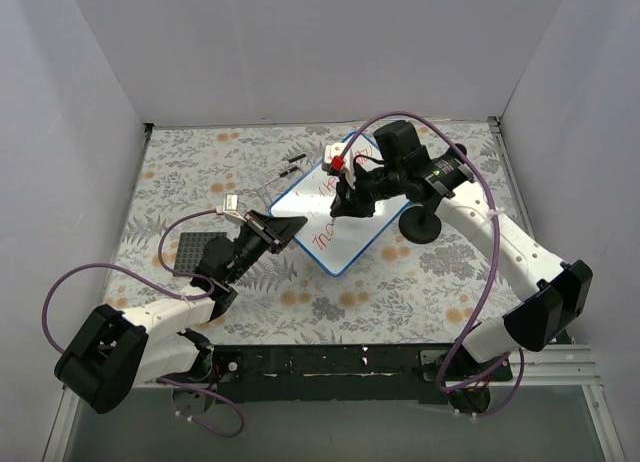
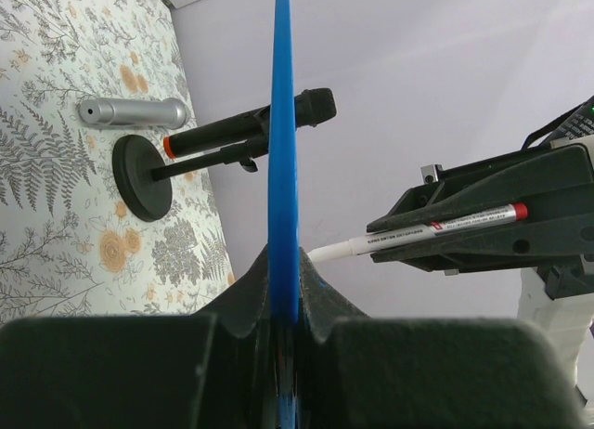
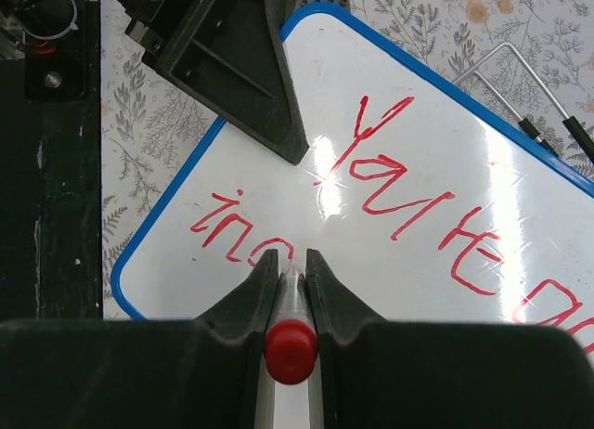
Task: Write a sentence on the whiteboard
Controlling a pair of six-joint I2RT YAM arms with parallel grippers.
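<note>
The whiteboard (image 1: 352,244) is held tilted above the floral table, blue rim around it. My left gripper (image 1: 291,228) is shut on its left rim, which shows edge-on between the jaws in the left wrist view (image 2: 281,150). My right gripper (image 1: 346,200) is shut on a white marker with a red end (image 3: 290,350) and holds it over the board. The sentence (image 3: 394,183) is red handwriting in two slanted lines. The marker tip sits at the end of the lower line (image 3: 232,232), mostly hidden by my fingertips (image 3: 264,271).
A dark grey studded plate (image 1: 192,252) lies under my left arm. A black round-based stand (image 1: 418,227) stands right of the board, with a silver cylinder (image 2: 130,111) beside it. A wire stand (image 1: 270,187) and small black pieces (image 1: 293,165) lie behind the board. White walls enclose the table.
</note>
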